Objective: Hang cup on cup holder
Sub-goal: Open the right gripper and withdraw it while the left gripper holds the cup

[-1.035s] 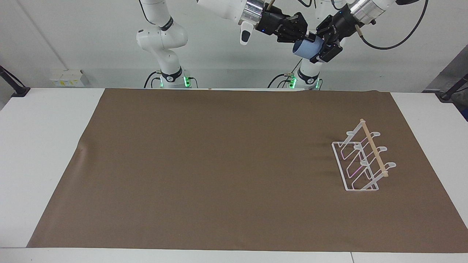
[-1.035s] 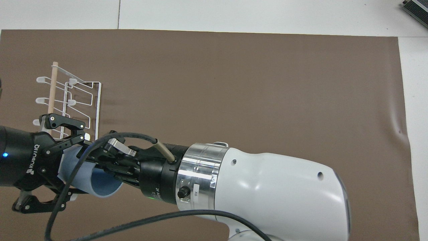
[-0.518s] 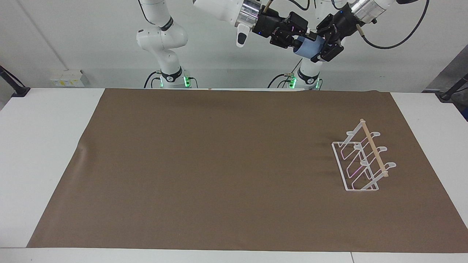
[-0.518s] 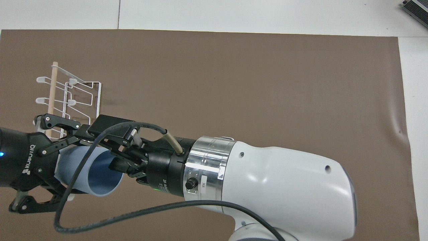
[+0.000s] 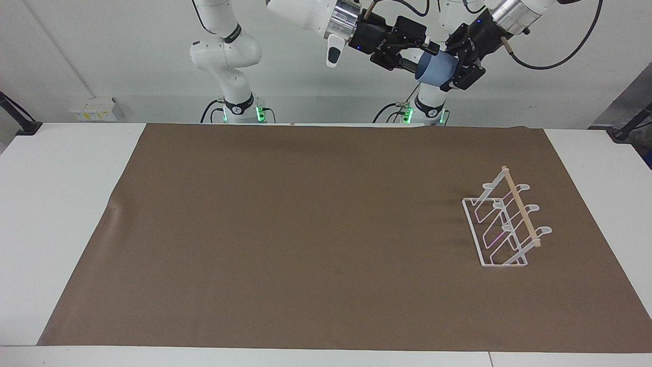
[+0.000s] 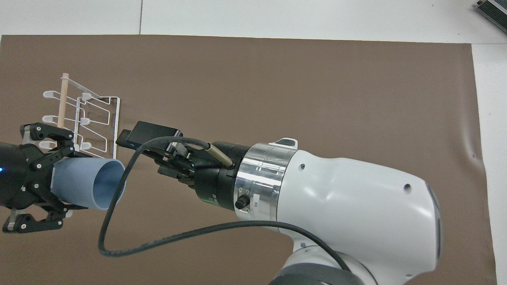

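Cup [image 5: 436, 69], judged light, thin-walled and smooth, is clamped across its tapered body in the left gripper [image 5: 457, 65], its mouth facing the right gripper [image 5: 418, 45], whose fingers stand apart just clear of the rim.

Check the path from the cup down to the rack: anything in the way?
Nothing visible. The left gripper holds the cup up in the air by the robots; the right gripper, open, is just beside its mouth. The rack stands alone on the brown mat at the left arm's end, prongs bare.
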Controlling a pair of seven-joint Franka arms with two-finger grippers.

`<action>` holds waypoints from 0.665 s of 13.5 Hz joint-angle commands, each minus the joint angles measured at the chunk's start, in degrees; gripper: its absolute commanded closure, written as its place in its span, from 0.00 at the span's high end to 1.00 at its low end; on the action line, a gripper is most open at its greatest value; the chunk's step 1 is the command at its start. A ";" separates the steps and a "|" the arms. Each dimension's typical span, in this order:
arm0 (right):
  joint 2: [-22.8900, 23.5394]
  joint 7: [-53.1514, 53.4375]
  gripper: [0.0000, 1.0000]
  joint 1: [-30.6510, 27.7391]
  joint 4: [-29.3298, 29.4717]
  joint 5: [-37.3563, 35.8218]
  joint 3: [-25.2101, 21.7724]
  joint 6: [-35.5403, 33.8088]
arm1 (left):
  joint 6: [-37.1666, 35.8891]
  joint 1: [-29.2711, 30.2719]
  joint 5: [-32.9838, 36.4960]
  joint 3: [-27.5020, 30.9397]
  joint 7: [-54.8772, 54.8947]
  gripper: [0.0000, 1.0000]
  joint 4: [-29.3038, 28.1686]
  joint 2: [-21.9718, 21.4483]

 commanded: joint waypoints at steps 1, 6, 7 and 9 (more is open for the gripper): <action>-0.22 -9.10 0.92 -4.41 -0.99 -9.34 0.49 -4.98 | 3.69 -0.57 5.39 0.02 -4.61 0.00 -2.78 -1.47; -0.66 -23.44 0.90 -11.97 -0.55 -32.45 0.49 -20.62 | 7.10 -2.50 21.20 -1.83 -7.10 0.00 -2.60 0.11; -0.75 -24.50 0.86 -13.11 -0.38 -37.37 0.41 -23.96 | 8.60 -3.46 24.37 -1.83 -7.10 0.00 -2.60 0.90; -1.54 -24.69 0.84 -15.66 -0.37 -43.02 0.40 -31.08 | 12.02 -4.96 31.92 -1.83 -7.10 0.00 -2.69 3.88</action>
